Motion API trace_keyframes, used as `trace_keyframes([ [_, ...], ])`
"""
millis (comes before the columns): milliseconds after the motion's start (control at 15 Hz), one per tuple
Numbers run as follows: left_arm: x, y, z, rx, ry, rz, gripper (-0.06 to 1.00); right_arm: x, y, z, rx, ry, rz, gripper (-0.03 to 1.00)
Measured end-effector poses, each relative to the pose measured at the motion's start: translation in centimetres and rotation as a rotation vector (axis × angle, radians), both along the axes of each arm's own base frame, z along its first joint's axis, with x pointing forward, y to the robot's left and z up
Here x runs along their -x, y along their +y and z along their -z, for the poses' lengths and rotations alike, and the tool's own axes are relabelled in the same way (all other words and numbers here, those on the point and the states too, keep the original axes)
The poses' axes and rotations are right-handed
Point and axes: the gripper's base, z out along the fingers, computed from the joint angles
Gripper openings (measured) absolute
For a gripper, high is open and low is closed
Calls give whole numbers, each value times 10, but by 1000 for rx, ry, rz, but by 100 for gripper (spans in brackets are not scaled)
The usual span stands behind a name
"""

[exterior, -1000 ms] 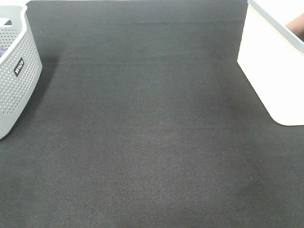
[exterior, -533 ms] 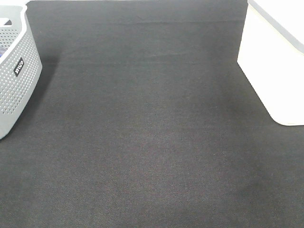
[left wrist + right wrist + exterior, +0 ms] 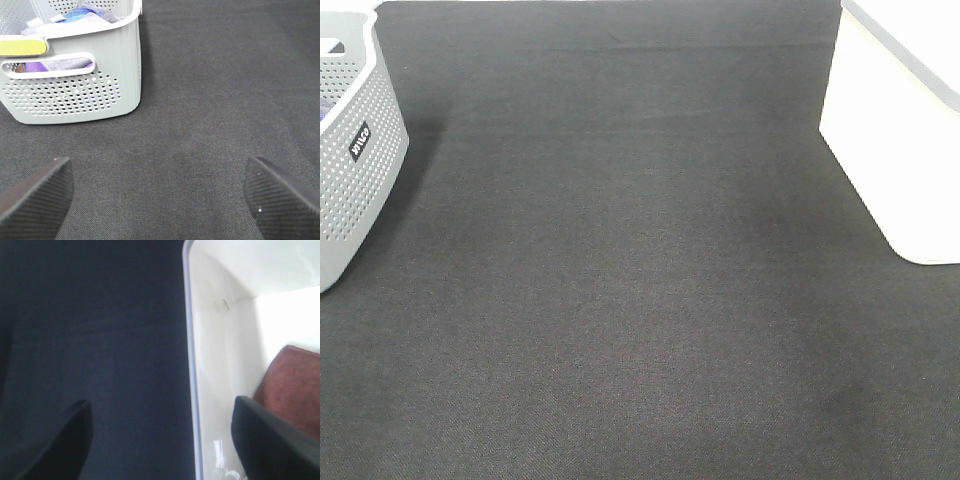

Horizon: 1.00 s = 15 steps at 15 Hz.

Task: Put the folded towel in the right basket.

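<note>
The folded towel (image 3: 292,385) is reddish brown and lies inside the white right basket (image 3: 220,355), seen only in the right wrist view. That basket also stands at the right edge of the high view (image 3: 890,150), where its inside is out of frame. My right gripper (image 3: 162,425) is open and empty above the basket's near rim, one finger over the mat and one over the basket. My left gripper (image 3: 160,180) is open and empty over the mat, short of the grey basket. Neither gripper shows in the high view.
A grey perforated basket (image 3: 350,150) stands at the left edge on the black mat (image 3: 620,280). In the left wrist view the grey basket (image 3: 75,90) holds purple and blue cloths (image 3: 80,12).
A brownish shape at the top right edge of the high view, over the right basket, has gone out of frame. My right gripper has moved up and sideways and opened.
</note>
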Motion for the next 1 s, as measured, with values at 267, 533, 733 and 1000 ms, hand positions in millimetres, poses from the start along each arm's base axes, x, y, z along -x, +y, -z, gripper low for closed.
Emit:
trace_keyframes([
  [267, 0, 0, 0, 0, 0, 0, 87, 11, 42, -3, 193, 33, -33, 72],
  [533, 0, 0, 0, 0, 0, 0, 87, 50, 55, 10, 236, 120, -36, 72],
  [733, 0, 0, 0, 0, 0, 0, 87, 110, 56, 38, 243, 236, -42, 72],
  [1000, 0, 0, 0, 0, 0, 0, 87, 196, 56, 84, 240, 347, -55, 72],
])
